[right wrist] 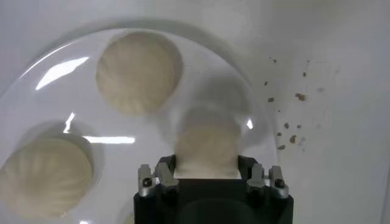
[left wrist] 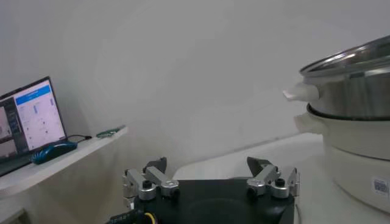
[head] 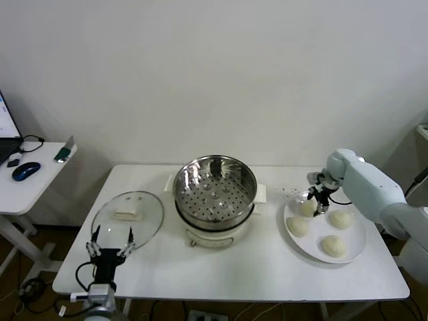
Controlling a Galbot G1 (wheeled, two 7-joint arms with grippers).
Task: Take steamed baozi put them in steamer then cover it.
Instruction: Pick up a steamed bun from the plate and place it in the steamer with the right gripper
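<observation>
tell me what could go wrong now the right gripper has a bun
1. The right gripper is shut on a soft bun; a tight squeeze could dent it, or it may slip when lifted.
2. Three buns sit close by on the plate; lifting could nudge the nearest one.
3. The steamer has a tall rim; a low carry could knock the bun against it.
The left gripper waits open near the lid.

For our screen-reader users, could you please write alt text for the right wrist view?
The right gripper is shut on a steamed baozi that sits on a white plate. Two more baozi lie on the plate, and brown crumbs dot the white table beside it.
</observation>
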